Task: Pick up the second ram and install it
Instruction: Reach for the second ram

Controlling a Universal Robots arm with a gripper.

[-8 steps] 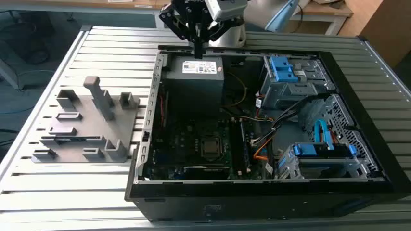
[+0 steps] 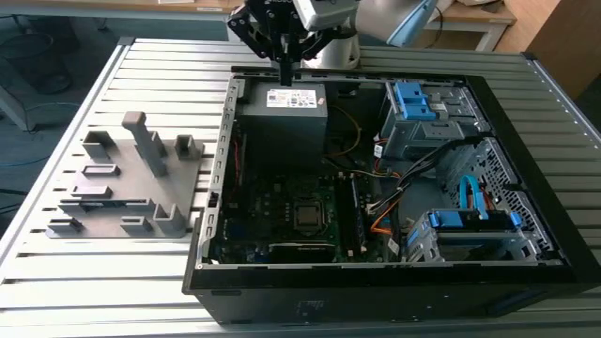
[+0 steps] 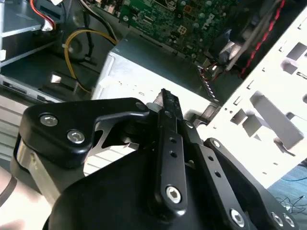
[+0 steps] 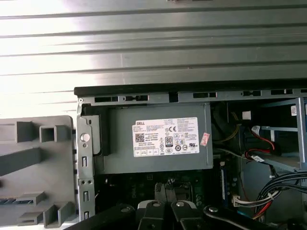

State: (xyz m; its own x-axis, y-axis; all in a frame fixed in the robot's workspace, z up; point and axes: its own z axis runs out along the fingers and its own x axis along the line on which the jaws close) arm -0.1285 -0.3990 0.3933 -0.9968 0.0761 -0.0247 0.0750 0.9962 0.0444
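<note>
The pincer [image 2: 286, 69] hangs over the rear of the open PC case [image 2: 376, 299], just above the power supply [image 2: 281, 116] w/ its white label. Its fingers are drawn together to a narrow point, nothing seen btwn them. The second wrist view agrees: black fingers [image 3: 169, 139] pressed side by side. The desk [image 2: 160, 70] is ribbed metal. A grey fixture [image 2: 117, 151] sits on it at the exterior view's left, just beside the case. The second ram [image 2: 103, 205] is prob. the thin dark strip standing edge-on in the fixture's long slot, well apart from the pincer; can't be sure from this angle. The motherboard [image 2: 267, 204] lies in the case below the supply, CPU socket [image 2: 307, 215] mid-board. In the first wrist view a bluish stick [image 4: 223, 182] stands upright in the board, just past the supply's corner.
</note>
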